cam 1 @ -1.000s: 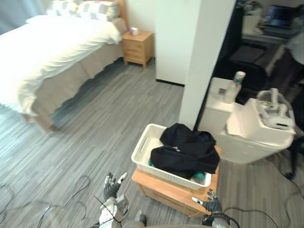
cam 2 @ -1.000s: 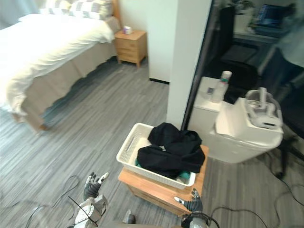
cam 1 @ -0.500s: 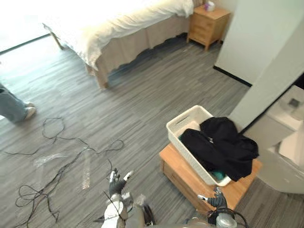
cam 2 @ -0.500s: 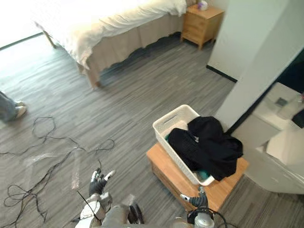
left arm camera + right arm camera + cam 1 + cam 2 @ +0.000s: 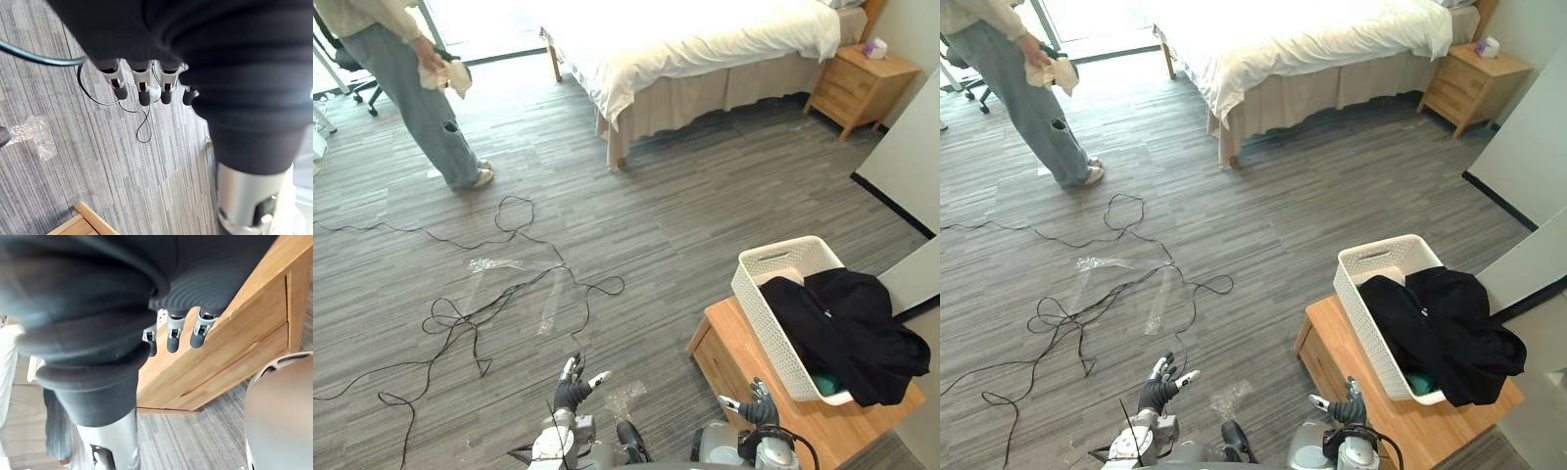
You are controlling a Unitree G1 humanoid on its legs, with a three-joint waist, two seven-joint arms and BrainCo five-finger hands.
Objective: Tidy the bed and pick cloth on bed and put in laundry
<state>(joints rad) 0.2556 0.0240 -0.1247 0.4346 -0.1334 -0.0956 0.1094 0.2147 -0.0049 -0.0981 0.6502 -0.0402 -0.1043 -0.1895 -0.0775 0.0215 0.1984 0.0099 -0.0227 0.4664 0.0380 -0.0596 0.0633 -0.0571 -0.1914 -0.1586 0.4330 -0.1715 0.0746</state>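
Down at lower right, a white laundry basket (image 5: 756, 299) sits on a low wooden table (image 5: 732, 354), w/ the black cloth (image 5: 847, 328) piled inside & spilling over its far rim. The task's cloth is prob. the pale one in a person's hand, not in the laundry yet. A bit of teal fabric (image 5: 824, 388) shows under it. Basket is prob. raised on the table so stuff can be dropped in w/o a deep bend.

Bed (image 5: 705, 44) is well apart, across the grey floor (image 5: 656, 225). Its white duvet (image 5: 636, 73) is spread over the top & hangs down the sides. Looks tidy, tho the top is too washed out to be sure. Nightstand (image 5: 862, 83) is beside the bed head. A person (image 5: 411, 88) stands off past the bed's foot, holding a pale cloth (image 5: 450, 76).

Left robot hand (image 5: 574, 384) is low in front, over bare floor. Its fingers (image 5: 142, 93) are straight & apart, thumb out, holding nothing. Right robot hand (image 5: 756, 406) is low, just beside the table's corner, fingers (image 5: 172, 335) relaxed & apart, nothing in them. They're near the table edge; can't tell if touching. Both hands are prob. carried low for moving about. My read: cloth step isn't done yet, bed check is left too.
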